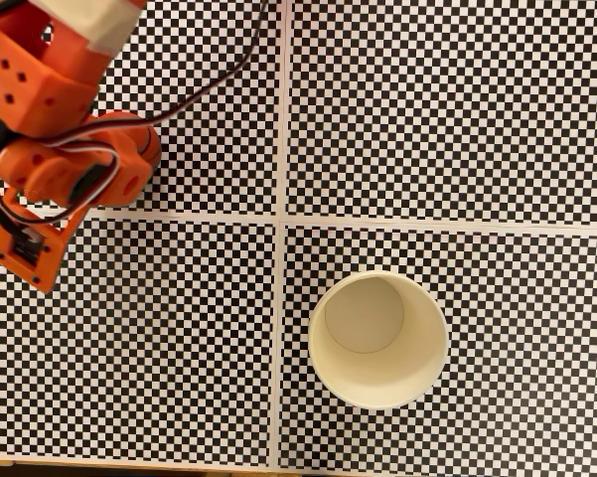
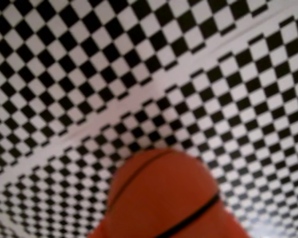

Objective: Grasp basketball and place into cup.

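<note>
While the arm (image 1: 55, 139) hung over the checkerboard mat's (image 1: 477, 119) top-left corner in fixed view, the cup (image 1: 378, 340) stood upright, mouth open, nr the mat's bottom edge, right of the white centre strip, well apart from arm. Wrist view: basketball (image 2: 168, 198), blurred, w/ black seam lines, sat close at frame bottom above the mat. Claw state: couldn't tell, fingers not discernible.

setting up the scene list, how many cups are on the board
1. The cup stands upright, mouth open and nothing in it, in the lower right quadrant of the checkered board in the fixed view, below the horizontal white line and just right of the vertical one.
</note>
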Action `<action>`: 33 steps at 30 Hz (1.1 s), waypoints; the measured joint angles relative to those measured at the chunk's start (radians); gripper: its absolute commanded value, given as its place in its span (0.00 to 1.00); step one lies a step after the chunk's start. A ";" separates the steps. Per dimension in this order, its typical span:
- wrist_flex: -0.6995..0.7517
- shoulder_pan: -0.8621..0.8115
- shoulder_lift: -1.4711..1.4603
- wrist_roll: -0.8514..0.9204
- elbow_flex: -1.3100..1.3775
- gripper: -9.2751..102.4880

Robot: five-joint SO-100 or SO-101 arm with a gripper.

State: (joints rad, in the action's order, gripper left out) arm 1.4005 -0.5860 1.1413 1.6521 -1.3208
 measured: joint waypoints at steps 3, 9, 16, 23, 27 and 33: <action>0.000 -0.003 0.000 -0.002 0.000 0.08; 0.000 -0.003 0.000 -0.014 0.003 0.08; 0.005 0.115 0.005 -0.083 0.063 0.08; 0.000 0.222 0.011 -0.166 0.167 0.08; 0.000 0.216 0.011 -0.183 0.267 0.08; -0.032 0.235 0.011 -0.169 0.336 0.08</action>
State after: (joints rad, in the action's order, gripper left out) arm 1.3683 -0.3513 1.1520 1.4834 -0.9848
